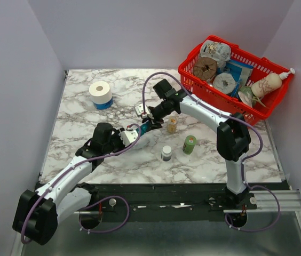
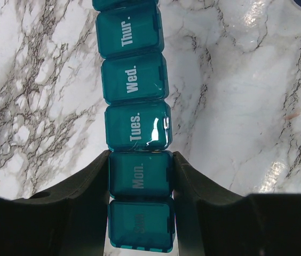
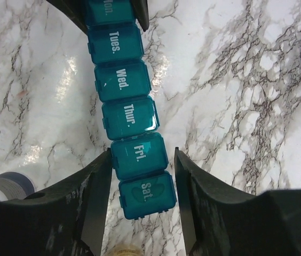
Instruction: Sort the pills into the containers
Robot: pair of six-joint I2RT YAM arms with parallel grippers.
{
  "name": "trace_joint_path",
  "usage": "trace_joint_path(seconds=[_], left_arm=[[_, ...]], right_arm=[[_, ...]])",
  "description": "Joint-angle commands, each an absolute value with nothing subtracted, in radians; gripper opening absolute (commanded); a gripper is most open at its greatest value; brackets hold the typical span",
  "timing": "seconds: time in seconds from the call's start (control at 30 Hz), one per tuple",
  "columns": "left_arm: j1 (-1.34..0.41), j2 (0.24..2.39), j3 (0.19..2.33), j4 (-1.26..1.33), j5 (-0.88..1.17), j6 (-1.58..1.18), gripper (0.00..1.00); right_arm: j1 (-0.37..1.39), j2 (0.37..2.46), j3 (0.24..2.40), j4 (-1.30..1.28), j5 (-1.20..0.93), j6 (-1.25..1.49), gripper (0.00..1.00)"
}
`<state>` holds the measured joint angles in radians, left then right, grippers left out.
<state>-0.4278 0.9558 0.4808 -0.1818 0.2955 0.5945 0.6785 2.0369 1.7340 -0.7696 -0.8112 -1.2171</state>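
Left wrist view: the teal pill organiser (image 2: 135, 128) is held above the marble table (image 2: 236, 106) with its lids shut. The left gripper (image 2: 141, 157) is clamped on the Mon. compartment. The right gripper (image 3: 142, 154) straddles the Fri. compartment, jaws parted, with a gap showing. An amber bottle (image 1: 172, 124), a green bottle (image 1: 189, 144) and a white bottle (image 1: 166, 153) stand nearby.

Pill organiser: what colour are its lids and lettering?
Teal pill organiser, white day lettering; left wrist view shows it best.
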Motion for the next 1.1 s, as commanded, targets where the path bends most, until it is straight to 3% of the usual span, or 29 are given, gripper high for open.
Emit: trace_joint_path(seconds=[0.0, 0.17, 0.33, 0.47, 0.73, 0.83, 1.07], left_arm=[[-0.44, 0.948, 0.48, -0.198, 0.337, 0.615, 0.0], [-0.44, 0.928, 0.469, -0.189, 0.341, 0.614, 0.0], [-0.44, 0.931, 0.468, -0.183, 0.342, 0.611, 0.0], [-0.44, 0.933, 0.463, -0.169, 0.347, 0.601, 0.0], [-0.437, 0.916, 0.448, -0.126, 0.336, 0.572, 0.0], [-0.43, 0.942, 0.451, -0.114, 0.328, 0.563, 0.0], [-0.355, 1.092, 0.494, -0.061, 0.285, 0.557, 0.0]], right_arm=[[0.67, 2.054, 1.778, -0.758, -0.887, -1.183, 0.51], [0.667, 2.085, 1.813, -0.785, -0.89, -1.155, 0.42], [0.661, 2.092, 1.832, -0.685, -0.862, -0.996, 0.41], [0.661, 2.088, 1.783, -0.445, -0.674, -0.775, 0.41], [0.664, 2.157, 1.809, -0.397, -0.594, -0.621, 0.42], [0.661, 2.154, 1.83, -0.4, -0.578, -0.578, 0.47], [0.54, 2.013, 1.974, -0.475, -0.781, -0.442, 0.68]])
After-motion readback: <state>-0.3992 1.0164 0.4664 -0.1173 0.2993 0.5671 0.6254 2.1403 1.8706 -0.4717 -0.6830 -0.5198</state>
